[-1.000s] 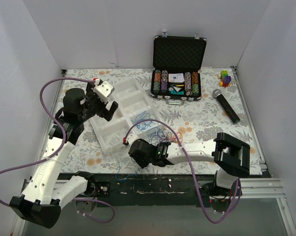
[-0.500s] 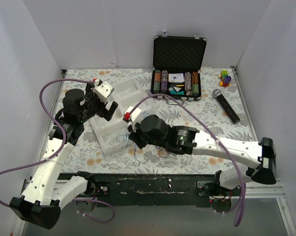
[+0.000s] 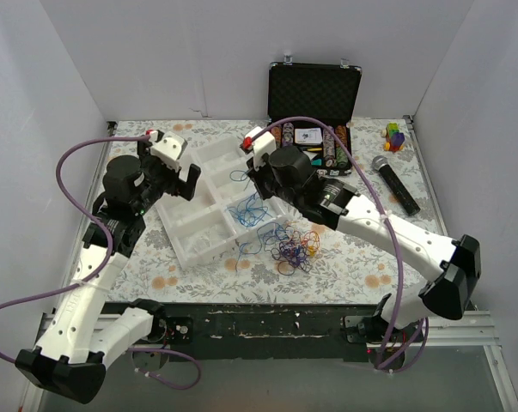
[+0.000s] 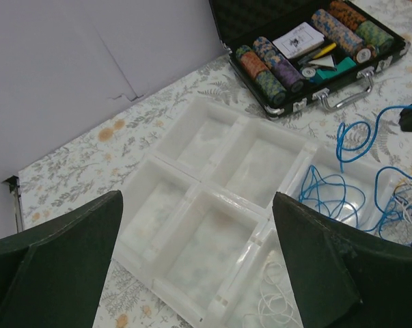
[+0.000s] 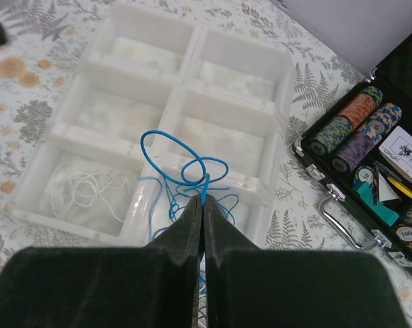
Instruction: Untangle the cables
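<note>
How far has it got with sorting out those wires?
One white wire already lies alone in a tray compartment. The right gripper is shut on a blue wire, holding it above the tray. Left to do: a knot of purple and orange wires on the table. The left gripper hangs open and empty. Probably under halfway.

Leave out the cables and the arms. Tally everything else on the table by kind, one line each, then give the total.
Compartment tray: 1
Poker chip case: 1
Microphone: 1
Coloured block toy: 1
Total: 4
</note>
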Available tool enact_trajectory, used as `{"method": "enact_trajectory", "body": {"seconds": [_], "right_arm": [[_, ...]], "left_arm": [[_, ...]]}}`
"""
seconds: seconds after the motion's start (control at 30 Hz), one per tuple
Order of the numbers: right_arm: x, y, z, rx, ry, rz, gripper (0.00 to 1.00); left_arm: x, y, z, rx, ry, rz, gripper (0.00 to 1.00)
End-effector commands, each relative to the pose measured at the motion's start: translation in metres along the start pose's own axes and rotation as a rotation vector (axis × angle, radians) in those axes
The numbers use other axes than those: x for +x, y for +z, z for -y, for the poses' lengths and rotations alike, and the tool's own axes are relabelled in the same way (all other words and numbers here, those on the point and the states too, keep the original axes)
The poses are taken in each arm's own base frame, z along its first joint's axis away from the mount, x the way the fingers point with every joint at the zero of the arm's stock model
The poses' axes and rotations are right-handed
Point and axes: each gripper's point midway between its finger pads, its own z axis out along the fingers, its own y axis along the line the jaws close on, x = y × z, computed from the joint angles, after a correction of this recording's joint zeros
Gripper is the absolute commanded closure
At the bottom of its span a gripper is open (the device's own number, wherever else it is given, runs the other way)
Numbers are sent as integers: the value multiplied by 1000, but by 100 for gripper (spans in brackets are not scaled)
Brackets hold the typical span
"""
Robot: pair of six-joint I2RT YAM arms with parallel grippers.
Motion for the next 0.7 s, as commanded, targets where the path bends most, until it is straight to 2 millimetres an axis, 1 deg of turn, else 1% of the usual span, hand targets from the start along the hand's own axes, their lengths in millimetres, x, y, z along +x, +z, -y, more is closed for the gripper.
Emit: {"method": "enact_trajectory", "body": {"seconds": [0.0, 0.03, 0.17, 0.27, 0.43, 0.47, 0.57, 0.67], "right_arm": [[-19, 22, 22, 46, -12, 68, 99], [-15, 27, 24, 52, -11, 65, 99], [3, 44, 35, 78, -13, 35, 99], [13, 50, 37, 83, -24, 27, 99], [22, 55, 42, 93, -61, 40, 99], [18, 57, 41, 90, -70, 66, 99], [26, 64, 39, 81, -107, 60, 99], [40, 72, 39, 77, -123, 25, 99]], "left_arm": [[-33, -16, -21, -120, -66, 116, 5], [-33, -17, -17, -102, -77, 119, 2], [-29, -19, -2, -34, -115, 109, 2], [-25, -19, -1, -32, -117, 95, 2], [-22, -19, -2, -39, -103, 97, 2], [-22, -19, -2, -38, -105, 97, 2], [-21, -18, -1, -37, -105, 94, 2], [-21, -18, -2, -39, -105, 94, 2]]}}
